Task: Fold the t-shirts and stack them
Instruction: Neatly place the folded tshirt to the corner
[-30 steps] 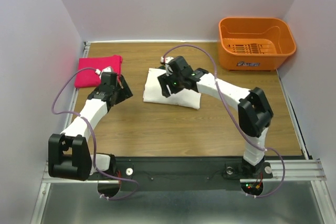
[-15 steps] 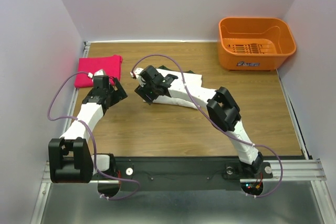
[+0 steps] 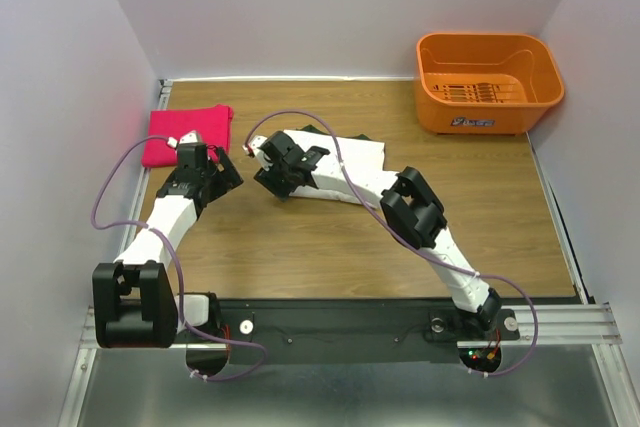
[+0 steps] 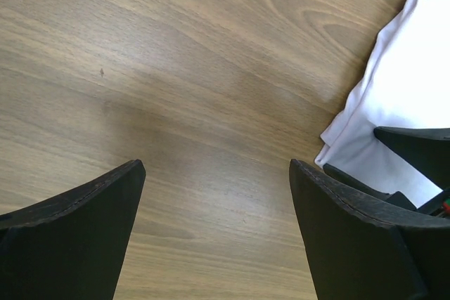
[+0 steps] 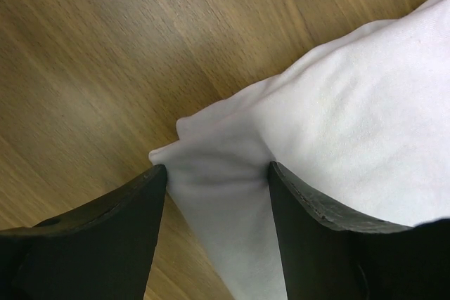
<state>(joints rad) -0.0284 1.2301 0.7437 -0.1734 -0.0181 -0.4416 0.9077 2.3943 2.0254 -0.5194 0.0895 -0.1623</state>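
Right gripper [image 5: 214,173] has its jaws apart astride a corner of the folded white cotton t-shirt [image 5: 337,124], likely to lift it for stacking. Left gripper [image 4: 216,170] gapes, released, above the wooden tabletop [image 4: 176,68]. The folded pink-red cloth t-shirt [image 3: 188,134] lies just beyond its jaws.

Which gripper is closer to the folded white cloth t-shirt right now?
Right. The right gripper straddles the left corner of the folded white cloth t-shirt, a finger on each side. The left gripper hangs open over the wooden table to the shirt's left, not touching it.
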